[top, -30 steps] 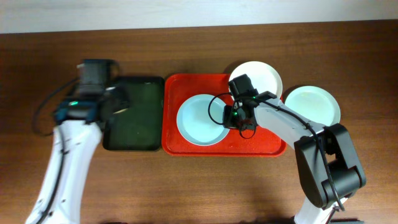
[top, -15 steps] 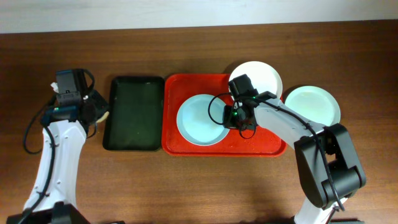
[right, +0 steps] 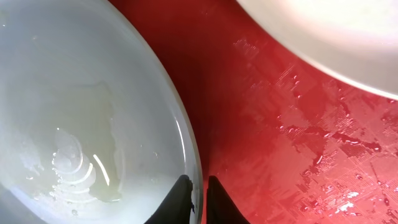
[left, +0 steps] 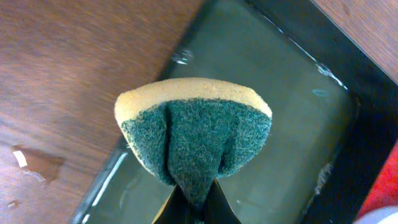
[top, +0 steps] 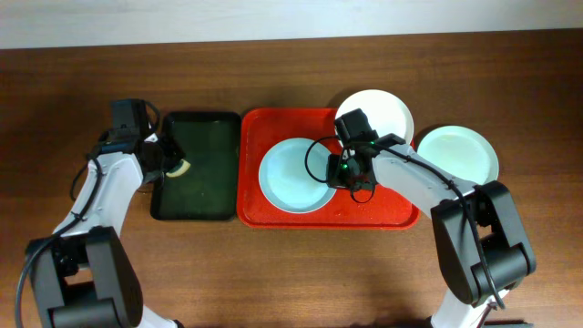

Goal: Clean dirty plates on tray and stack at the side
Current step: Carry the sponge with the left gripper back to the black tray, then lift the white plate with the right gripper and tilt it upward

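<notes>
Left hand (left: 194,208) swung sponge (left: 194,134) back; plate (right: 81,106) gleams wet.

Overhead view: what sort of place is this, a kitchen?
Likely a lab bench staged for dishwashing, not a kitchen: a plain brown wooden table, a large red plastic tray holding a pale blue-green round plate, and a yellow-and-green scouring sponge pinched by the left gripper.
</notes>
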`<state>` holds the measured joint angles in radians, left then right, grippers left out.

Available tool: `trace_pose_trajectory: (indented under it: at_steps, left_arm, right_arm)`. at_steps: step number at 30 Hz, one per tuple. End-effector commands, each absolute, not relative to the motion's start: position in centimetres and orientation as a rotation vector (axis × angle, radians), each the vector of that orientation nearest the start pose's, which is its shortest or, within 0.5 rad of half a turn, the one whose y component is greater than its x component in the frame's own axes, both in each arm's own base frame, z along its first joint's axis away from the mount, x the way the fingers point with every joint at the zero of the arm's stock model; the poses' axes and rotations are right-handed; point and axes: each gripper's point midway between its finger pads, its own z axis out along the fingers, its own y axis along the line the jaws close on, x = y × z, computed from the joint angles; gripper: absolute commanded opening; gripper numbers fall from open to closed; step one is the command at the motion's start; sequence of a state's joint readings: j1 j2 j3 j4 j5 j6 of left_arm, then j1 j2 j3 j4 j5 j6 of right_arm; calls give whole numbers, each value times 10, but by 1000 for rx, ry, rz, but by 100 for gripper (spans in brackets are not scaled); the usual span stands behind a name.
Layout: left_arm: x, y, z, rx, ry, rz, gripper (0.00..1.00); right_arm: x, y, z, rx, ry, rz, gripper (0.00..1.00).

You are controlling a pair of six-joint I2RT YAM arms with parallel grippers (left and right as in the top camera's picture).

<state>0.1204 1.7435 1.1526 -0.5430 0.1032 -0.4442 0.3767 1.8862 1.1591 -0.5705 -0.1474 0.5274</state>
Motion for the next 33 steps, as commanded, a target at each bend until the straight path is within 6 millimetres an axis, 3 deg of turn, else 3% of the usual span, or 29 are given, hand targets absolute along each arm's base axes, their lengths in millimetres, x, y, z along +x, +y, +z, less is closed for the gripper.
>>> trace_pose_trajectory:
  at_steps: [1, 9, 25, 30, 33]
  left_arm:
    - [407, 22, 65, -653, 2632, -302, 0]
    - [408, 22, 65, -653, 2632, -301, 0]
    - [408, 22, 66, -652, 2629, -301, 0]
    - [408, 22, 66, -652, 2629, -302, 0]
    - [408, 22, 66, -652, 2630, -302, 0]
  right_arm:
    - [348, 167, 1, 187, 2958, 345, 4]
    - [349, 175, 11, 177, 2953, 418, 4]
    - [364, 183, 124, 172, 2944, 434, 4]
    - [379, 201, 152, 117, 2855, 475, 4]
    - [385, 215, 157, 70, 2802, 475, 4]
